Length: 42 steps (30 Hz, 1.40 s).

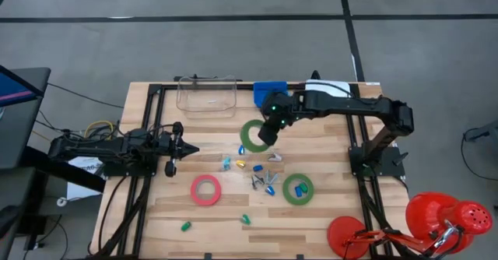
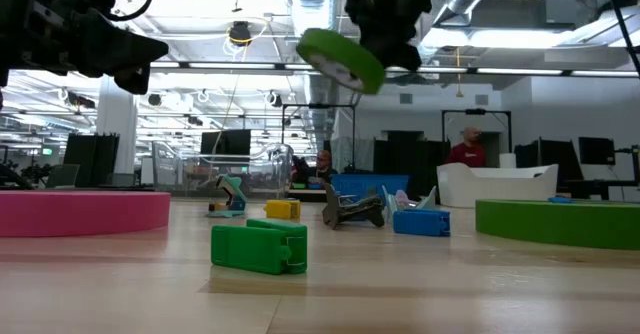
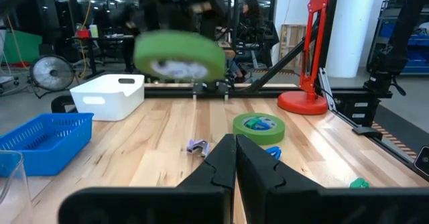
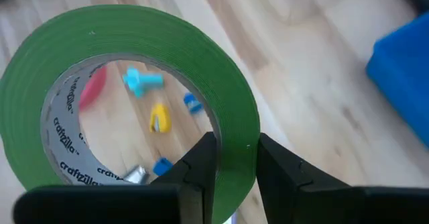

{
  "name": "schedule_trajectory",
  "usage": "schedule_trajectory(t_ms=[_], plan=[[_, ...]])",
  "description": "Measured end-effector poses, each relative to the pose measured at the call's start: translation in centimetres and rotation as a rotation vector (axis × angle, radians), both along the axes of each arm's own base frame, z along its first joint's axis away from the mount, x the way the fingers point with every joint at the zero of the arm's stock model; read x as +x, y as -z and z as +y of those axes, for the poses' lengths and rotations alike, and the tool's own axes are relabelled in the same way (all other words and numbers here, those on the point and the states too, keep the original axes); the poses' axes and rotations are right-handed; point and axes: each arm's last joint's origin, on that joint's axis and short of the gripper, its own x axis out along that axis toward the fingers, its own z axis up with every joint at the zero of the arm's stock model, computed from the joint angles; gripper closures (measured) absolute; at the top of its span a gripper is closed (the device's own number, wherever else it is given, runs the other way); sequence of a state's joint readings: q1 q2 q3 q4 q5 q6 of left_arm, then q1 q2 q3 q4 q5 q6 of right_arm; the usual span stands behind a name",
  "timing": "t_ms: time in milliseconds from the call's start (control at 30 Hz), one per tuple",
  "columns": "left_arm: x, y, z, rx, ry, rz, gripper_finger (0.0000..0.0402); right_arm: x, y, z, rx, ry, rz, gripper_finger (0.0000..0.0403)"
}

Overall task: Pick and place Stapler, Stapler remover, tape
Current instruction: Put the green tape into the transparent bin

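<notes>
Above the wooden table point(image 1: 156, 213), right end effector point(image 4: 231, 160) clamps green tape point(image 4: 134, 36), its lower rim cut off.

The right gripper point(image 1: 269, 132) holds one tape roll point(image 1: 254, 135) up off the desk point(image 1: 327, 225), near the back, just in front of the bin point(image 1: 269, 93) and the clear box point(image 1: 207, 95) to its left. Two more rolls lie flat, one front-left point(image 1: 206, 190) and one front-right point(image 1: 298, 188), with small pieces point(image 1: 263, 174) between them. The left gripper point(image 1: 189, 149) hangs shut at the left side, well apart.
</notes>
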State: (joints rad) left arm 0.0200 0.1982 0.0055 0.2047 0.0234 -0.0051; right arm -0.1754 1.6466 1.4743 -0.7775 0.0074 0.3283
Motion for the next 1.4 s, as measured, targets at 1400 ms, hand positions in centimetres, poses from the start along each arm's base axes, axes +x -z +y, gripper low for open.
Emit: schedule_trajectory(t_ms=[1400], plan=[[-0.7, -3.5, 0.0, -0.060, 0.002, -0.375, 0.0398, 0.1, -11.9, -0.9, -0.044, -0.190, -0.412, 0.0327]])
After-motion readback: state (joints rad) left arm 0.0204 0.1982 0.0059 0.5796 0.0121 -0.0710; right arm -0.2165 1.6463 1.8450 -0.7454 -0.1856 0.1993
